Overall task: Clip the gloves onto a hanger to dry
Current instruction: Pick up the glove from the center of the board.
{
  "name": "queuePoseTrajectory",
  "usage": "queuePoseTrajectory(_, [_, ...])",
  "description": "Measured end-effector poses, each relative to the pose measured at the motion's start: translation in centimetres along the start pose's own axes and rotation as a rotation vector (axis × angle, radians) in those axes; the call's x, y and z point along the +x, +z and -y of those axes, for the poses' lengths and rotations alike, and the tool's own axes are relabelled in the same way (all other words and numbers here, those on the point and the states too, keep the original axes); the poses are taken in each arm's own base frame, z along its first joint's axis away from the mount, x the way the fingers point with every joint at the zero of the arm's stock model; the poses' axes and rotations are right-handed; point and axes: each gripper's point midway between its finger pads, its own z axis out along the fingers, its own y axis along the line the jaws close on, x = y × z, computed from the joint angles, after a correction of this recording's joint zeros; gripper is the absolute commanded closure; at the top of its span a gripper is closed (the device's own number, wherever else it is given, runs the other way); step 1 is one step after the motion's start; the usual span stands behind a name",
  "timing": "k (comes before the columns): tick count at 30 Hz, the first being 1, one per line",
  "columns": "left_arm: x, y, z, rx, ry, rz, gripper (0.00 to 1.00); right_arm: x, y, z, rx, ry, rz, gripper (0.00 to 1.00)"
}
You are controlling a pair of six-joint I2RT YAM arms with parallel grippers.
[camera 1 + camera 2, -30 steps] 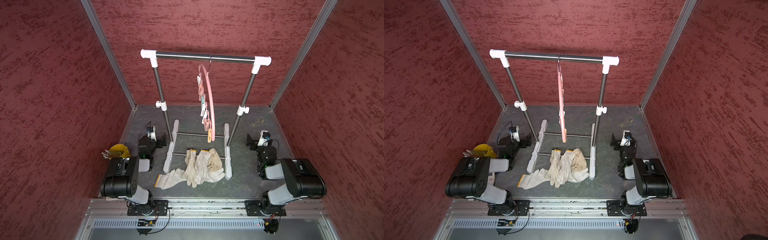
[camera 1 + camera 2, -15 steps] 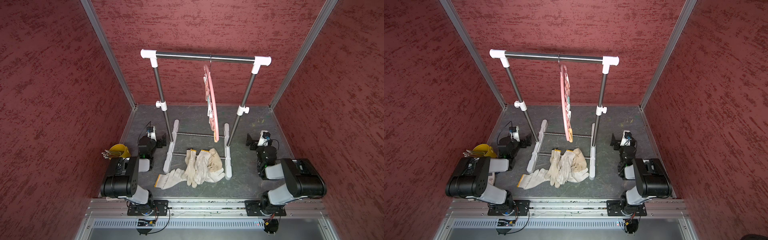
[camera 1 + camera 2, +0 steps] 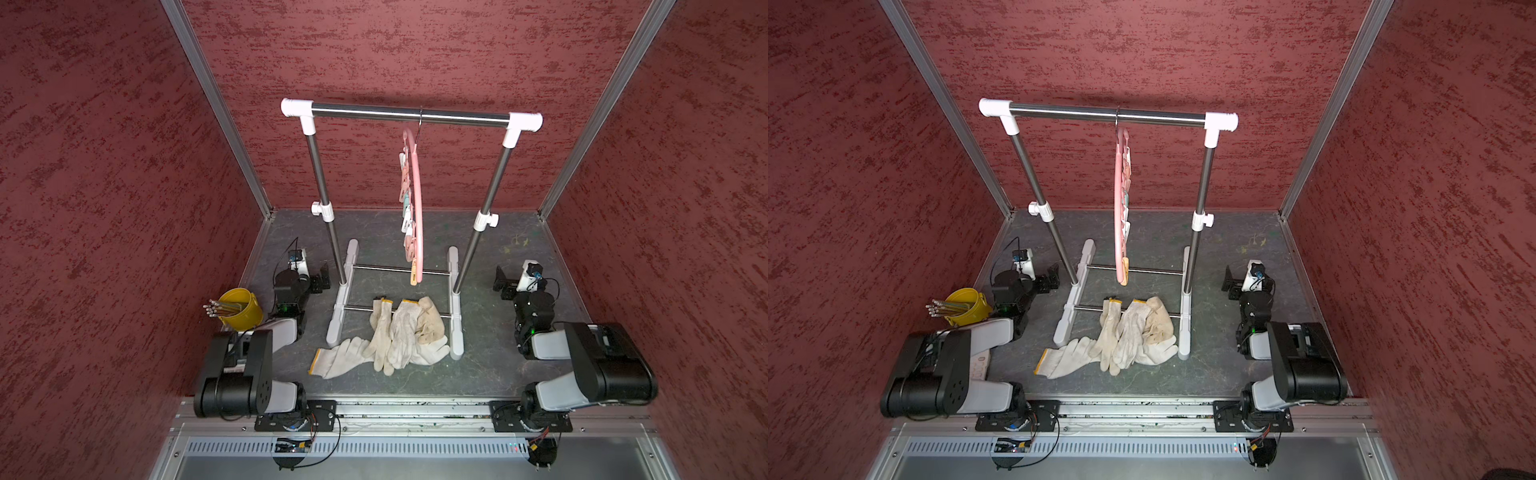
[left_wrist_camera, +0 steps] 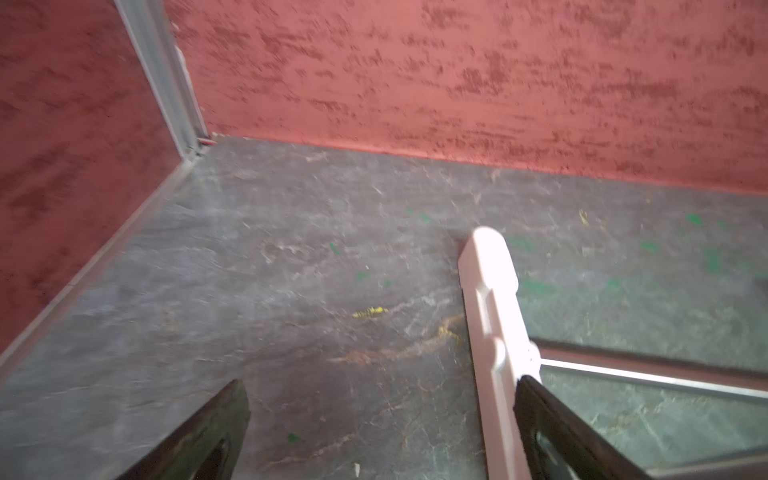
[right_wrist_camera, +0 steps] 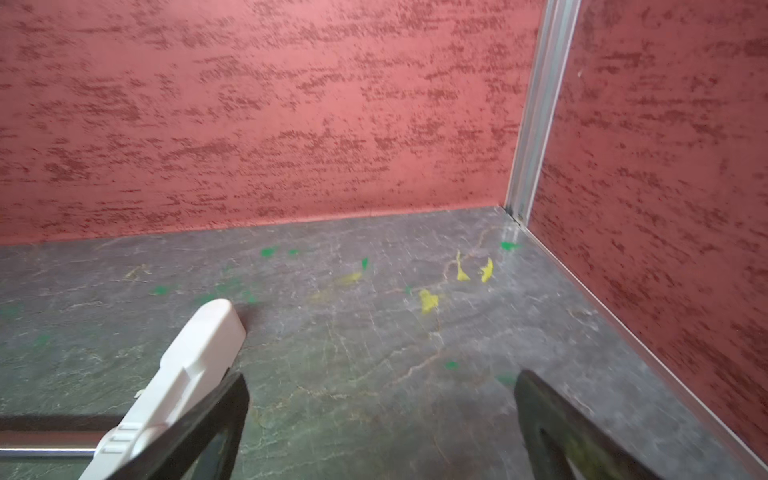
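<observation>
The gloves [image 3: 395, 336] [image 3: 1127, 334] lie in an off-white heap on the grey floor between the rack's feet; one stretches toward the front left and a beige one lies at the right. The hanger [image 3: 417, 208] [image 3: 1118, 199], a pink curved bar with pastel clips, hangs edge-on from the rack's top rail. My left gripper [image 3: 321, 279] [image 4: 380, 415] rests low to the left of the rack, open and empty. My right gripper [image 3: 503, 284] [image 5: 380, 415] rests low to the right of it, also open and empty. Neither wrist view shows the gloves or the hanger.
The steel garment rack [image 3: 409, 114] with white joints stands mid-floor; its white feet [image 4: 490, 291] [image 5: 199, 353] lie close beside each gripper. A yellow bucket [image 3: 241, 307] of sticks stands at the left wall. Red walls close three sides.
The hanger has been twisting on the rail, turning one way and then back, with its clips again on the left side. Both arms have shifted slightly; the gloves have stayed still.
</observation>
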Motion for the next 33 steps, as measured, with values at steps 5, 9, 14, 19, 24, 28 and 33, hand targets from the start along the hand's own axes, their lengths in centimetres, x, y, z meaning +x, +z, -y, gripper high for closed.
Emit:
queuePoseTrajectory(5, [-9.9, -3.7, -0.2, -0.065, -0.203, 0.122, 0.0, -10.3, 1.4, 0.4, 0.064, 0.235, 0.082, 0.01])
queuePoseTrajectory(9, [-10.7, -6.3, -1.1, -0.111, -0.477, 0.066, 0.0, -14.7, -0.2, -0.9, 0.0, 0.376, 0.083, 0.01])
queuePoseTrajectory(14, [-4.4, -9.7, 1.1, -0.046, -0.652, -0.098, 0.0, -12.2, -3.9, -2.3, -0.077, 0.505, -0.053, 0.1])
queuePoseTrajectory(19, [-3.8, -13.7, 5.3, 0.074, -0.616, -0.174, 0.03, -8.3, -6.9, -3.5, -0.114, 0.595, -0.244, 0.25])
queuePoseTrajectory(24, [-4.0, -17.2, 8.8, 0.198, -0.546, -0.224, 0.05, -5.3, -10.5, -4.9, -0.165, 0.684, -0.399, 0.37])
queuePoseTrajectory(28, [-1.6, -19.1, 11.9, 0.29, -0.467, -0.338, 0.07, -2.9, -12.8, -6.3, -0.203, 0.735, -0.544, 0.41])
queuePoseTrajectory(33, [2.6, -20.3, 16.0, 0.373, -0.314, -0.519, 0.04, 0.2, -15.7, -8.7, -0.293, 0.786, -0.732, 0.43])
